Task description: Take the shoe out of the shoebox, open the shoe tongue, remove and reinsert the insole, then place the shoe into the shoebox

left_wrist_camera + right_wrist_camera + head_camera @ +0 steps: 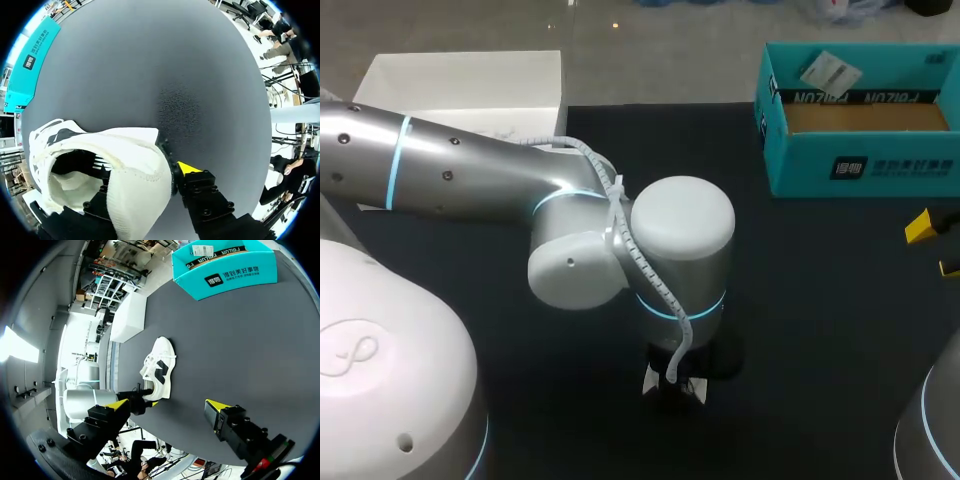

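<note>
Shoe (159, 371) on table (240, 340), heel clamped by left claw (145, 172); right claw (167, 407) wide, well apart.

The dark table (820, 300) lies open between the left arm (470, 170) — bulking over the middle, above the shoe (159, 369) — and the teal shoebox (860, 165) at the far right corner.

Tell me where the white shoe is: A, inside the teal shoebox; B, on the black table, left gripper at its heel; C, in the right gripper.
B: the white shoe lies on the black table, the left gripper clamped on its heel, well apart from the teal shoebox.
</note>
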`<act>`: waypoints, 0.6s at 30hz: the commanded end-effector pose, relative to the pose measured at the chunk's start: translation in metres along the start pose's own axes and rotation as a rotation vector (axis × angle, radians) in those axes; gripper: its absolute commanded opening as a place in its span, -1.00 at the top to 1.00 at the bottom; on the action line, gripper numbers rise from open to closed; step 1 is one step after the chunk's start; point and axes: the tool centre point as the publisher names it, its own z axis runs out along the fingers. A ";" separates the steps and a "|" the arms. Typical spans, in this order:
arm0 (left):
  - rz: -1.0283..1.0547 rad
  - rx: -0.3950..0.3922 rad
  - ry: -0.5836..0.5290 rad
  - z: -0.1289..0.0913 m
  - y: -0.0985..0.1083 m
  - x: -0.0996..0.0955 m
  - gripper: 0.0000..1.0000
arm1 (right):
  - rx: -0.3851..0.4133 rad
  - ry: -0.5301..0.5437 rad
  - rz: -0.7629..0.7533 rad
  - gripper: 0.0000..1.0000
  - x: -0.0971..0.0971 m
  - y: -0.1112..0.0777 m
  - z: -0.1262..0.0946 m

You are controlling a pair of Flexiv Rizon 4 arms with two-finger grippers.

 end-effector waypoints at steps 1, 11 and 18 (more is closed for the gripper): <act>-0.005 0.003 0.002 -0.001 0.001 0.001 1.00 | -0.003 0.000 0.001 -1.00 0.000 -0.002 0.000; -0.084 0.005 0.044 -0.046 0.001 0.005 1.00 | -0.003 0.000 0.001 -1.00 0.000 -0.002 0.000; -0.134 0.000 0.091 -0.097 0.007 -0.002 1.00 | -0.003 0.000 0.001 -1.00 0.000 -0.002 0.000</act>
